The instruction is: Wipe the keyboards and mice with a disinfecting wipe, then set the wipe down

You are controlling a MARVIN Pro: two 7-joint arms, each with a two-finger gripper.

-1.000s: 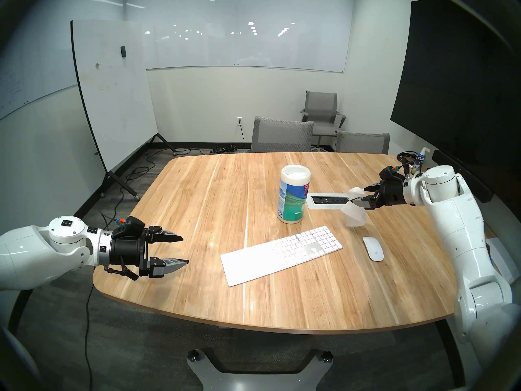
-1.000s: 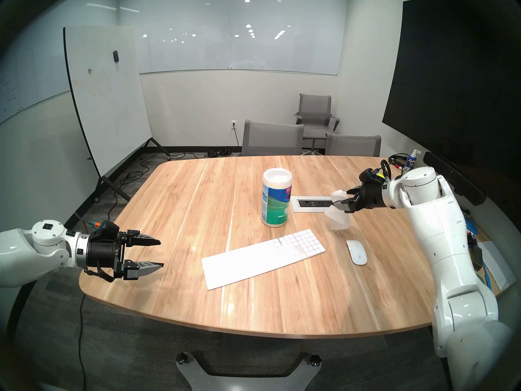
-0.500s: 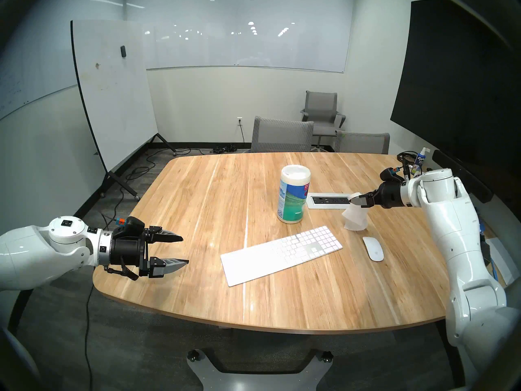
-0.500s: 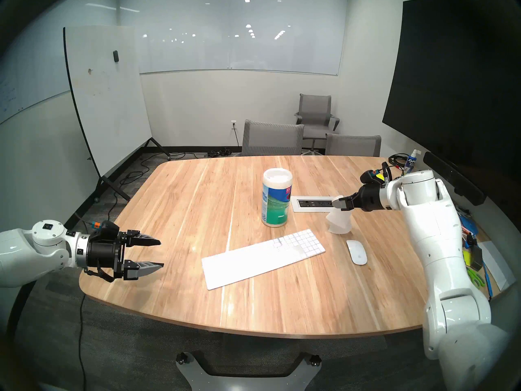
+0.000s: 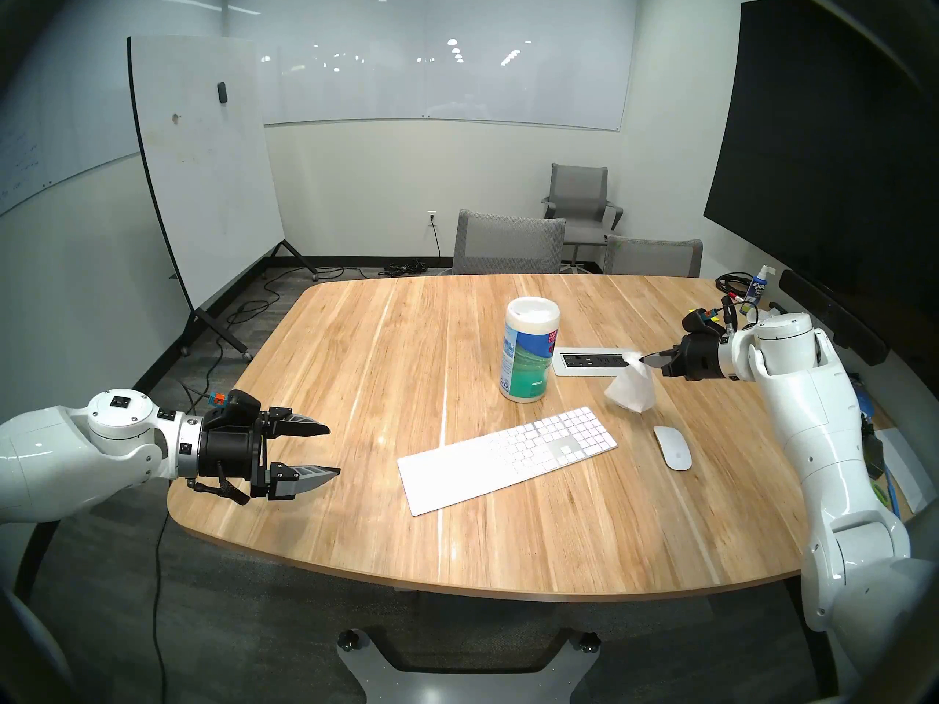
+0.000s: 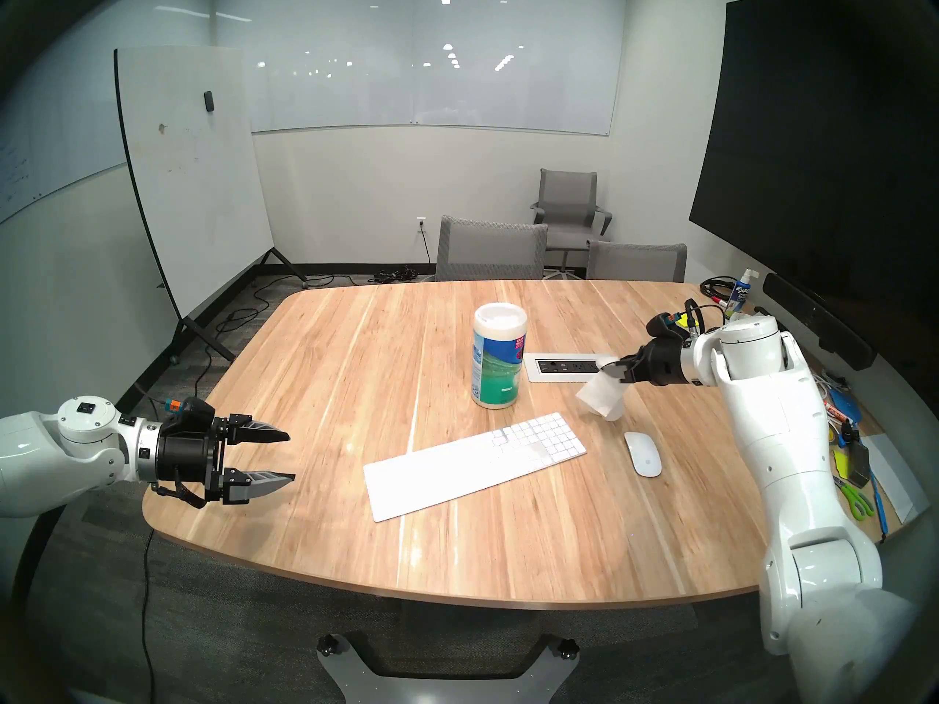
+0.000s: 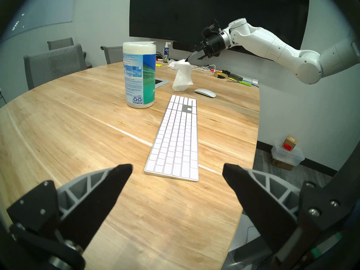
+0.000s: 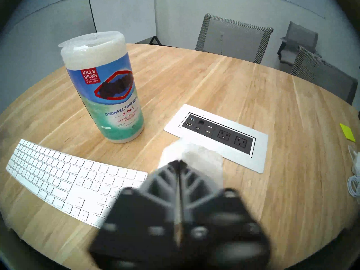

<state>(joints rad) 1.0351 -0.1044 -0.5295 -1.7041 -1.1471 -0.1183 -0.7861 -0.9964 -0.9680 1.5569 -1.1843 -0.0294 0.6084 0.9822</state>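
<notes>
A slim white keyboard [image 5: 508, 456] [image 6: 475, 464] [image 7: 176, 139] [image 8: 64, 178] lies slantwise on the wooden table. To its right rests a white oval mouse [image 5: 672, 447] [image 6: 643, 453] [image 7: 205, 92]. My right gripper [image 5: 644, 358] [image 6: 607, 366] [image 7: 188, 59] [image 8: 178, 162] is shut on the top of a white wipe [image 5: 631, 390] [image 6: 599, 395] [image 7: 182, 75] [image 8: 196, 156], which hangs above the table between the mouse and the power panel. My left gripper [image 5: 333, 449] [image 6: 290, 456] [image 7: 177, 169] hovers open and empty over the table's left edge.
A tub of disinfecting wipes [image 5: 529, 355] [image 6: 499, 355] [image 7: 139, 73] [image 8: 103, 86] stands behind the keyboard. A power-outlet panel [image 5: 589, 361] [image 8: 218, 136] is set into the table. Clutter, cables and a spray bottle [image 5: 757, 289] sit at the right edge. Grey chairs [image 5: 508, 243] stand behind.
The right gripper closed from open onto the top of the wipe and has come down a little; the wipe's bottom now swings left. The left arm stays still.
</notes>
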